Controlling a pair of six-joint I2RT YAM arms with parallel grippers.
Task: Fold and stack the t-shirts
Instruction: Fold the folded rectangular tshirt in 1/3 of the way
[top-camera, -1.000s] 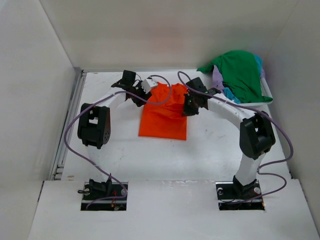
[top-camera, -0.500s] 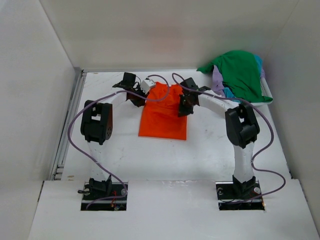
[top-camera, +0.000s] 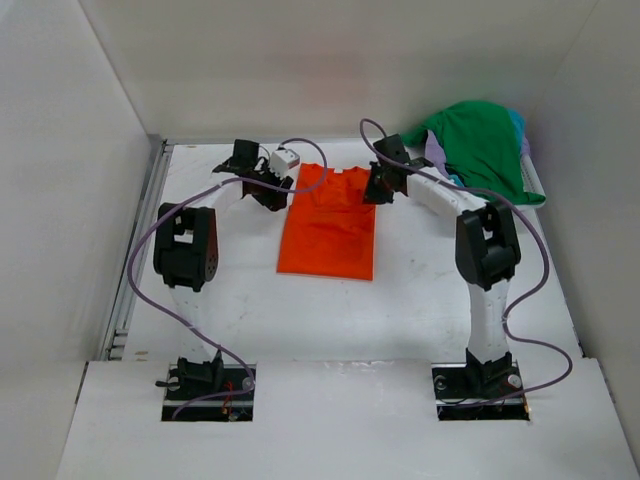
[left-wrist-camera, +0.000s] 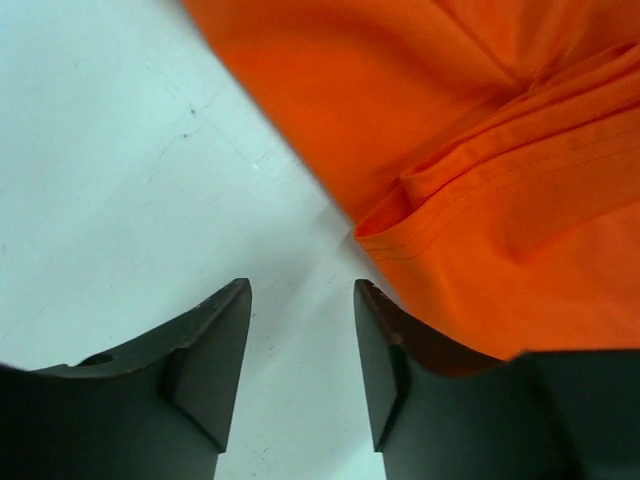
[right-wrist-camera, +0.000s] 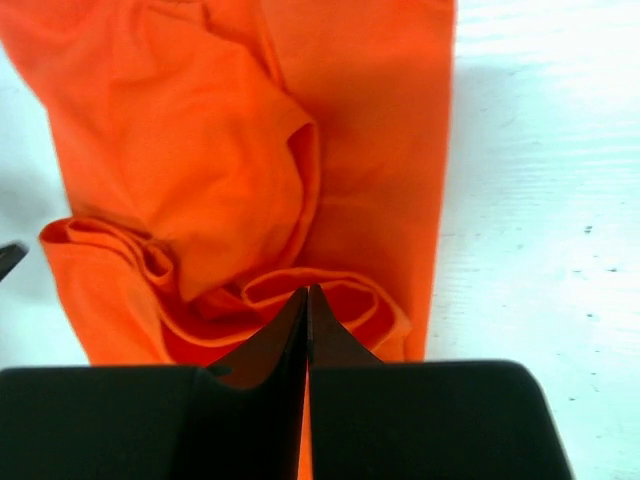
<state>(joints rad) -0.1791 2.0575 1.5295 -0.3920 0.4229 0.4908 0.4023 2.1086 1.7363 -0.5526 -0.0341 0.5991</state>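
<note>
The orange t-shirt (top-camera: 328, 228) lies on the white table as a long narrow folded shape, its collar end at the back. My left gripper (top-camera: 274, 190) is at its back left corner. In the left wrist view it (left-wrist-camera: 300, 300) is open and empty over bare table, its right finger (left-wrist-camera: 385, 360) at the orange hem (left-wrist-camera: 480, 250). My right gripper (top-camera: 377, 189) is at the back right corner. In the right wrist view it (right-wrist-camera: 308, 292) is shut, with orange cloth (right-wrist-camera: 200, 150) rumpled in front and nothing pinched between the jaws. The dark green t-shirt (top-camera: 482, 145), lavender (top-camera: 434, 156) and teal (top-camera: 459, 187) ones are heaped at the back right.
The heap sits on a white basket (top-camera: 533, 178) in the back right corner. White walls close in the table on the left, back and right. A metal rail (top-camera: 140, 240) runs along the left edge. Purple cables loop from both arms.
Both grippers moved toward the back wall and apart. The bunched top of the orange shirt has hardly changed.
</note>
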